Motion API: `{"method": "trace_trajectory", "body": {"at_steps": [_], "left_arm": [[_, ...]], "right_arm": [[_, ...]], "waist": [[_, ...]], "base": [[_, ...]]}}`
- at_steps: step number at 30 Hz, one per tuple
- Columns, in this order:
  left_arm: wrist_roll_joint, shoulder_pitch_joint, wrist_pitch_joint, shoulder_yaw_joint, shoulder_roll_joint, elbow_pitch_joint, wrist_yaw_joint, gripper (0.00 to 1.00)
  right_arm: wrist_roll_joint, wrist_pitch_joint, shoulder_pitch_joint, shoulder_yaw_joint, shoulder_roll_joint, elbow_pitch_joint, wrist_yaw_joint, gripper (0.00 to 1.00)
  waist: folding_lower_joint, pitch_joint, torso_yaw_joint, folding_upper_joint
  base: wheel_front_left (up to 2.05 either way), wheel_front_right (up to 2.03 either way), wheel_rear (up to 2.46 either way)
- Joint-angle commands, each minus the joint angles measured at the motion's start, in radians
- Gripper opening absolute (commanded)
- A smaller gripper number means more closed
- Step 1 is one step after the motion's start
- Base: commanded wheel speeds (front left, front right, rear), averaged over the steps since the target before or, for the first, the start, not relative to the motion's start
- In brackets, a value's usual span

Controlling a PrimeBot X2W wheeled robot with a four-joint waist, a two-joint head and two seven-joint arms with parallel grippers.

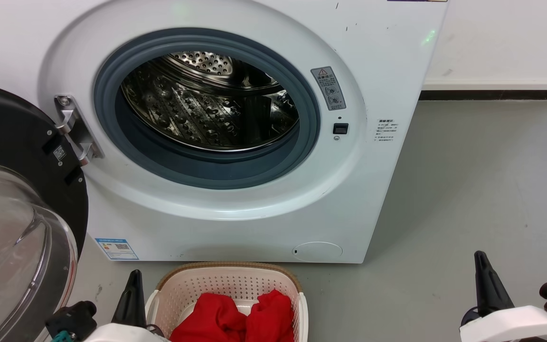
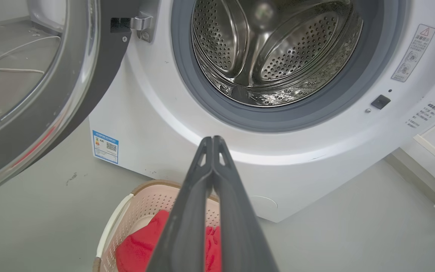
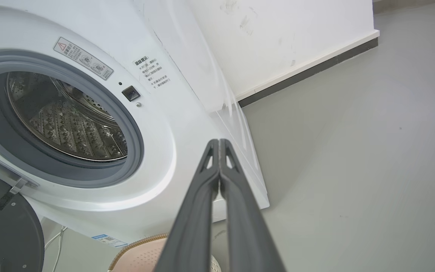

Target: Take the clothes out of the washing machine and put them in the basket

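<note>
Fingers of the left gripper (image 2: pixel 212 138) and right gripper (image 3: pixel 219 140) are pressed together, empty, the red clothes (image 1: pixel 235 316) lie in the basket (image 1: pixel 228 266) before the washing machine (image 1: pixel 264 228), and I reckon a garment hidden behind the near lip of the drum (image 1: pixel 207 104) could be missed.

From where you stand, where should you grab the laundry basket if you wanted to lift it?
Probably the white handle on the right side of the basket, coming down from above: it is a thin band a gripper could close across, and the red clothes lie inside, not draped over it.
</note>
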Motion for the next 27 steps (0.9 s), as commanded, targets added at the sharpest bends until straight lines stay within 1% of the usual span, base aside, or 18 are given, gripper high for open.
{"method": "trace_trajectory", "body": {"at_steps": [1,6,7,27], "left_arm": [[-0.05,-0.033,0.009,0.008,0.0,-0.01,-0.008,0.0],[-0.134,-0.044,0.028,0.014,-0.002,-0.005,-0.014,0.0],[-0.134,-0.044,0.028,0.014,-0.002,-0.005,-0.014,0.0],[-0.427,-0.086,0.098,0.038,-0.007,0.014,-0.036,0.0]], "right_arm": [[0.051,0.009,-0.032,-0.002,-0.003,-0.012,0.0,0.0],[0.133,0.029,-0.042,-0.004,-0.003,-0.011,0.0,0.0],[0.133,0.029,-0.042,-0.004,-0.003,-0.011,0.0,0.0],[0.418,0.099,-0.071,-0.01,-0.004,-0.005,0.0,0.0]], "waist": [[0.0,0.0,0.0,-0.0001],[0.0,0.0,0.0,-0.0001],[0.0,0.0,0.0,-0.0001],[0.0,-0.002,0.001,-0.0001]], "base": [[0.0,0.0,0.0],[0.0,0.0,0.0],[0.0,0.0,0.0],[0.0,0.0,0.0]]}}
